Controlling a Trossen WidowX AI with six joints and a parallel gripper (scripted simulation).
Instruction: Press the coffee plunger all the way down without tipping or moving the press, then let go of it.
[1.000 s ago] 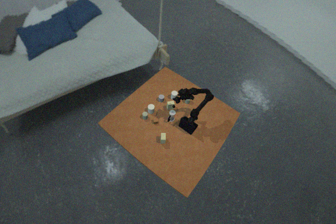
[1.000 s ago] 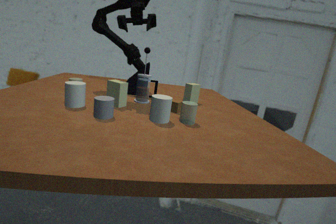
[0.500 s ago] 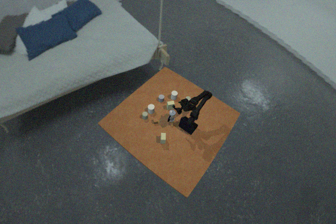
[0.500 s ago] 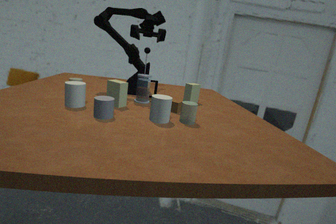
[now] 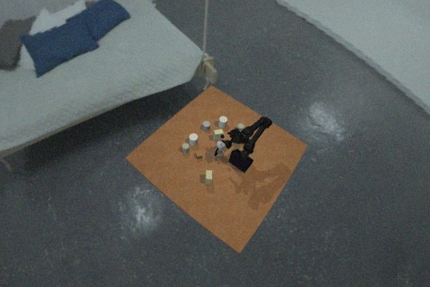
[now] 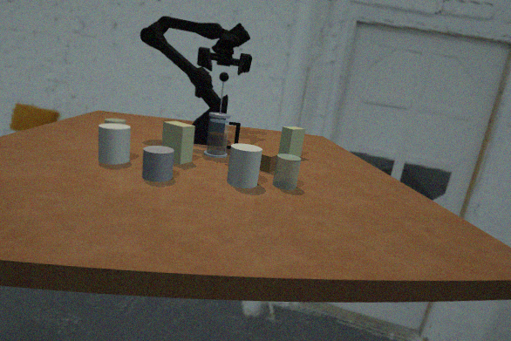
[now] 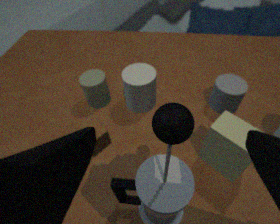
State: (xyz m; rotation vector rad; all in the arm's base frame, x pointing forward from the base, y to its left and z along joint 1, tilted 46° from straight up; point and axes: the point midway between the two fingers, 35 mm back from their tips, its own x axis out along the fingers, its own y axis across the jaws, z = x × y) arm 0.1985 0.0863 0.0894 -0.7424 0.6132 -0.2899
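From here, the wide-open, empty pincer [image 5: 224,140] [image 6: 224,70] [image 7: 169,136] hangs just above the upright plunger's black knob [image 5: 222,136] [image 6: 223,77] [image 7: 173,123]

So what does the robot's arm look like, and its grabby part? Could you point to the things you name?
The arm [image 5: 257,124] [image 6: 176,59] is black all over, made of slim, chunky-jointed pieces. Its gripper [image 5: 224,144] [image 6: 224,64] [image 7: 169,136] is black too, with two separate fingers that look like dark wedges up close. I can't make out any cables or markings in this dim light.
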